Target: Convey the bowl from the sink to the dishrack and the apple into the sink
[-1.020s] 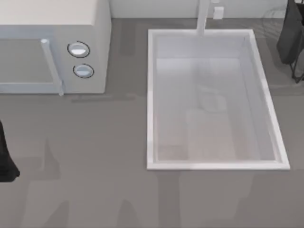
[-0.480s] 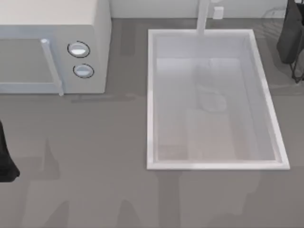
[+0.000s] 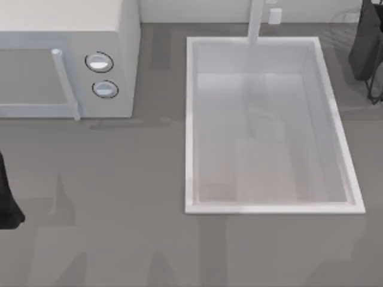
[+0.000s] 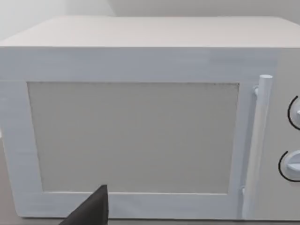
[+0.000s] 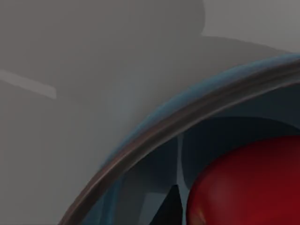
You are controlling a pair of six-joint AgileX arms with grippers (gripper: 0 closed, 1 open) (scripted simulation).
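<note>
The white sink [image 3: 190, 125] lies right of the middle in the top view, and its basin floor shows bare. My right arm [image 3: 365, 45] is out of the top view; the dark shape at the far right edge, beside thin dark wire, is part of the dishrack [image 3: 376, 92]. In the right wrist view the blue bowl [image 5: 154, 129] with its reddish rim is very close. The glossy red apple [image 5: 248, 187] sits inside it. My left arm [image 3: 6, 203] rests at the left edge of the table, and a dark part of its gripper [image 4: 93, 208] faces the microwave.
A white microwave [image 3: 66, 60] with two round knobs [image 3: 99, 62] and a bar handle stands at the back left. The white faucet post [image 3: 256, 21] rises at the sink's far rim. Grey counter [image 3: 119, 191] spreads in front of and left of the sink.
A faint shadow on the sink's floor darkened and then faded again. Neither arm has visibly moved in the top view.
</note>
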